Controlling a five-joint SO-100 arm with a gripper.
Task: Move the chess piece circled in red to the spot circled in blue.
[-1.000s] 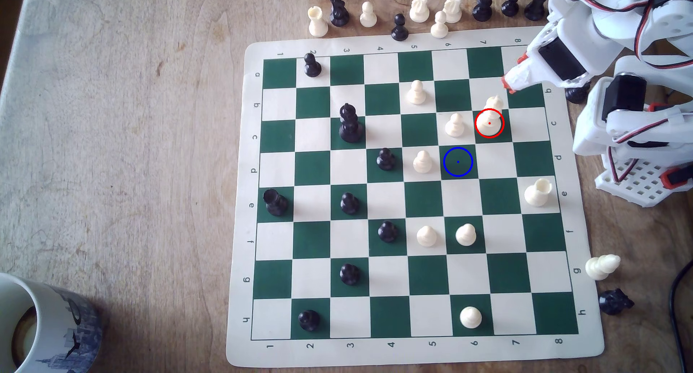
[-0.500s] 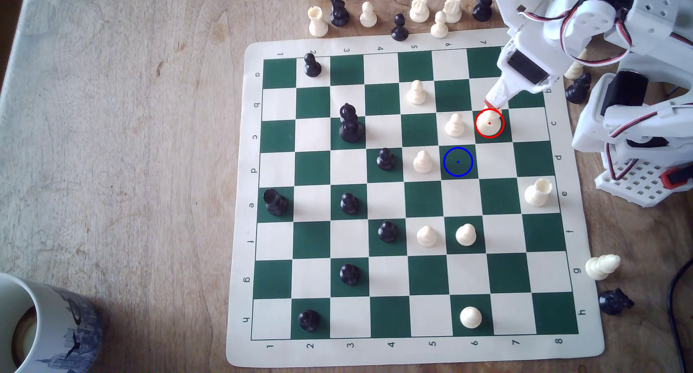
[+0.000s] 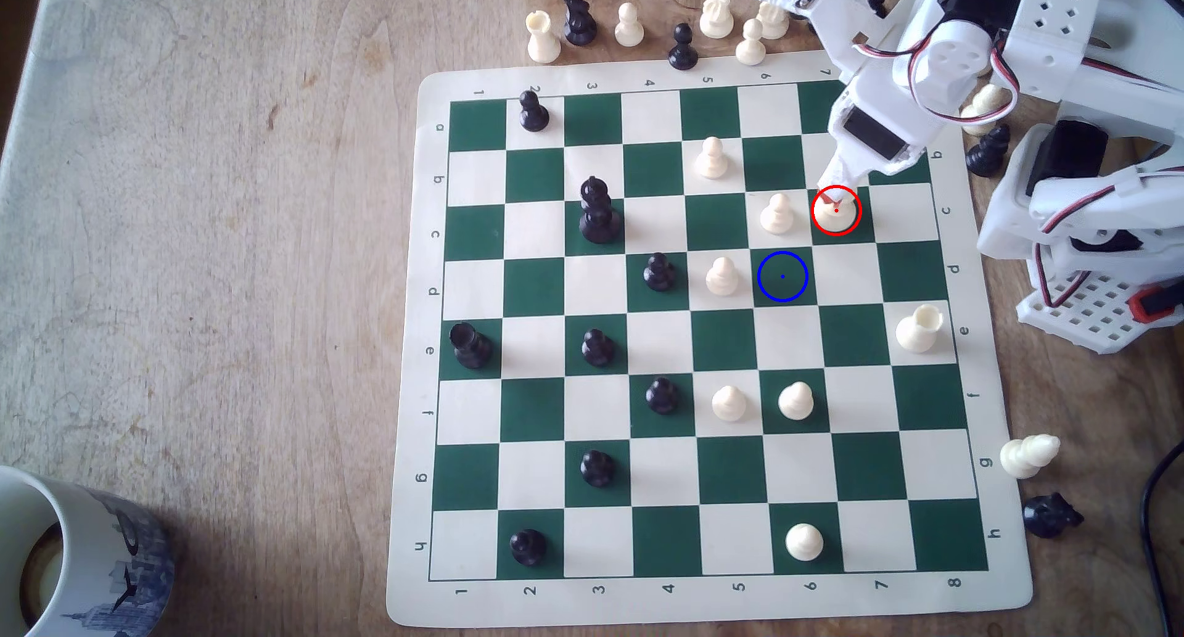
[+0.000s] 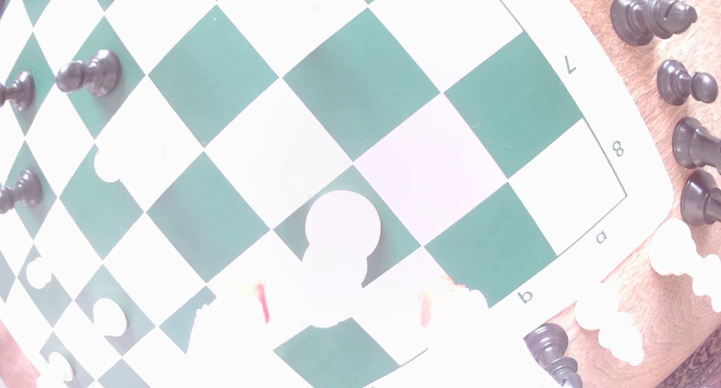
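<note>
Your gripper (image 3: pixel 835 192) has dropped onto the 1 circled chess piece (image 3: pixel 836 214); fingers (image 4: pixel 265 304) apart, the blue-circled spot (image 3: pixel 782 276) bare.

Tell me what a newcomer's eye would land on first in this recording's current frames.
The white robot arm's hand, reaching in from the exterior view's upper right, sits right over the red-circled white chess piece on a dark green square. Next is the blue-circled green square, vacant, diagonally adjacent toward the exterior view's lower left. The wrist view is heavily washed out.
</note>
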